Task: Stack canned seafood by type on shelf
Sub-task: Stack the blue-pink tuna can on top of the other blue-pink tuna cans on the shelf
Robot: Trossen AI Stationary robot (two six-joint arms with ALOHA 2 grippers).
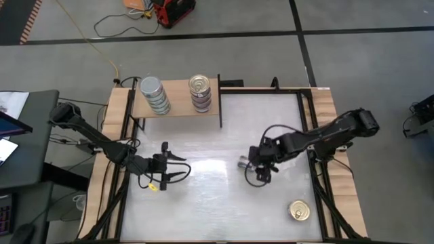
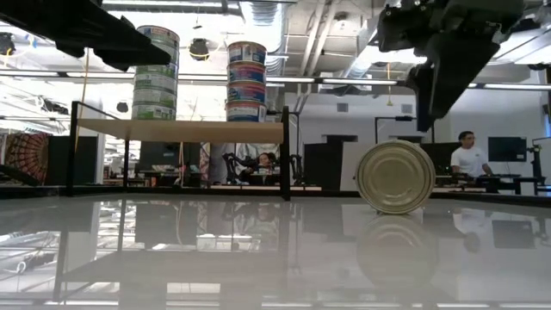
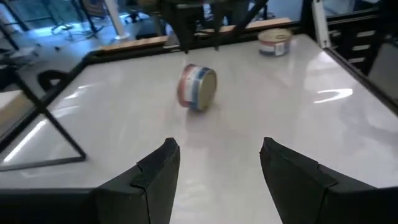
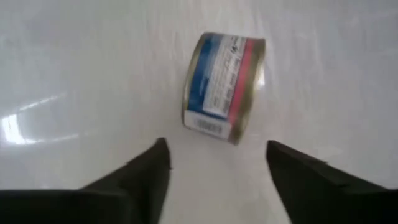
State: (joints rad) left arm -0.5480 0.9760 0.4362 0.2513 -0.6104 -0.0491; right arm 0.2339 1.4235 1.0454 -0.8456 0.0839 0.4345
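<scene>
A tin of canned seafood [image 4: 224, 81] with a blue and red label rests on its curved side on the white table, right of the middle [image 1: 243, 163]; its gold end faces the low camera [image 2: 396, 176]. My right gripper [image 4: 217, 165] hangs open just above it, pointing steeply down [image 1: 260, 173], touching nothing. My left gripper [image 1: 178, 166] stands open at the table's left middle, pointing level toward that tin [image 3: 198, 87]. The wooden shelf [image 1: 178, 108] stands at the far edge and bears two stacks of tins: silver lid [image 1: 154, 95], gold lid [image 1: 200, 91].
Another tin [image 1: 299, 211] with a gold lid stands upright near the table's front right corner [image 3: 275, 42]. A thin black post stands at the shelf's right end. Black frame rails run along the table's left and right sides. People sit in the room beyond.
</scene>
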